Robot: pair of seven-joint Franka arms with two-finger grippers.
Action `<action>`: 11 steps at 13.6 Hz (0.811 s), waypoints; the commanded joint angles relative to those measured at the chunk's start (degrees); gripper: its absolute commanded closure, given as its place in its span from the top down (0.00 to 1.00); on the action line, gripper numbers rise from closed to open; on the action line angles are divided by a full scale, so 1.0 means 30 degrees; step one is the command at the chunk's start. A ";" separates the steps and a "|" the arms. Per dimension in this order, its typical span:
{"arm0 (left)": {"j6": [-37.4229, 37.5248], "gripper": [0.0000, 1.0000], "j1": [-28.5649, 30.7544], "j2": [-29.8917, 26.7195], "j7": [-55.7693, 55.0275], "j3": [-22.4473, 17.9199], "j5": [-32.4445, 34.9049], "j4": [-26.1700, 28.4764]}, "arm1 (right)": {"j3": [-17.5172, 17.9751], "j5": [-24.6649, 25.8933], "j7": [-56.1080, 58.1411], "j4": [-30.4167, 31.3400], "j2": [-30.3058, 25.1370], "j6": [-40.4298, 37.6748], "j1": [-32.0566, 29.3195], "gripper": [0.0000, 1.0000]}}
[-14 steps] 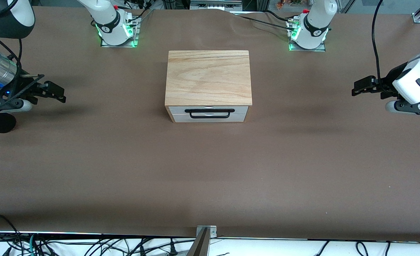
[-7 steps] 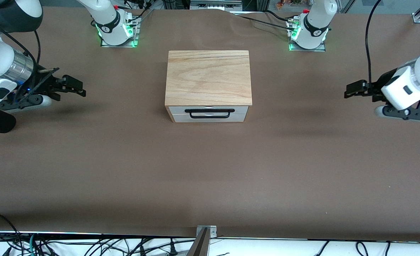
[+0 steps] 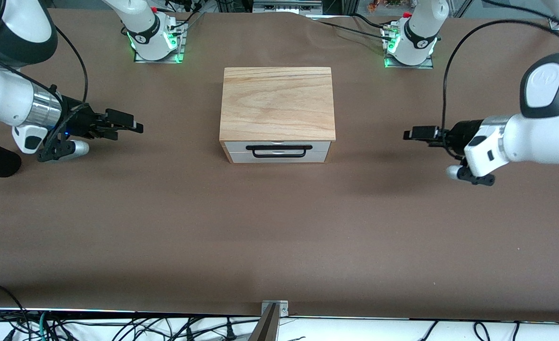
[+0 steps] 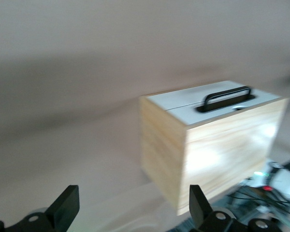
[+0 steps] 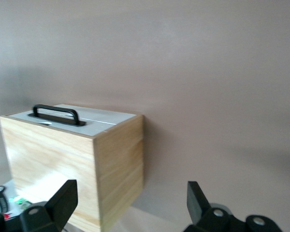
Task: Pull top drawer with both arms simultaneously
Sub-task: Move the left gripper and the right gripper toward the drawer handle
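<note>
Now we note that both arms have swung inward toward the cabinet mid-table, its top drawer shut, with left gripper and right gripper spread wide, empty, well apart from the handle.

I count one cabinet at mid-tabletop. It carries two white drawer fronts and one black bar handle. I count two arms, one at each end of the cabinet, each with one hand: left hand, right hand.
</note>
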State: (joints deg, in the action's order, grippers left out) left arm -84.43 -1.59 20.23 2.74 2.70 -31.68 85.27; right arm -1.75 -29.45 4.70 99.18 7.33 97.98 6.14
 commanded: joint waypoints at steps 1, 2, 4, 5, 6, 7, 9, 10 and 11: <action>-0.0797 1.00 -0.0347 0.1249 0.1598 -0.0051 -0.2265 -0.0447 | -0.0032 -0.2189 0.0454 -0.0659 0.0953 -0.0347 -0.0083 1.00; -0.1062 1.00 -0.0407 0.1834 0.2563 -0.0051 -0.3520 -0.0417 | -0.0003 -0.2892 0.0919 -0.0659 0.1304 -0.0347 -0.0054 1.00; -0.1472 1.00 -0.0465 0.3211 0.4554 -0.0051 -0.5982 -0.0359 | -0.0003 -0.4416 0.3545 -0.0310 0.2094 -0.0580 0.0266 1.00; -0.1764 1.00 -0.0524 0.3913 0.5609 -0.0051 -0.6951 -0.0301 | 0.0026 -0.4597 0.5388 -0.0076 0.2534 -0.0668 0.0297 1.00; -0.1883 1.00 -0.0554 0.4616 0.6606 -0.0051 -0.7802 -0.0300 | 0.0084 -0.4627 0.6363 -0.0044 0.3118 -0.0553 0.0442 1.00; -0.1914 1.00 -0.0583 0.5406 0.7631 -0.0051 -0.8796 -0.0271 | 0.0143 -0.5585 0.6721 0.0014 0.3907 -0.0349 0.0705 1.00; -0.2671 1.00 -0.0991 0.6523 0.9508 -0.0051 -1.0265 -0.0008 | 0.0173 -0.8804 0.7221 0.0566 0.4733 -0.0113 0.1175 1.00; -0.3053 1.00 -0.1225 0.6760 0.9806 -0.0051 -1.0706 0.0225 | 0.0173 -0.9803 0.7687 0.1209 0.4909 0.0381 0.1205 1.00; -0.3404 1.00 -0.1489 0.6965 1.0041 -0.0051 -1.1262 0.0401 | 0.0231 -1.0973 0.8561 0.1535 0.5143 0.0966 0.1467 1.00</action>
State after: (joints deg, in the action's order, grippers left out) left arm -92.71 -4.34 40.46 29.93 2.88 -62.05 85.74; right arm -1.26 -56.62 26.44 101.23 22.54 98.66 9.95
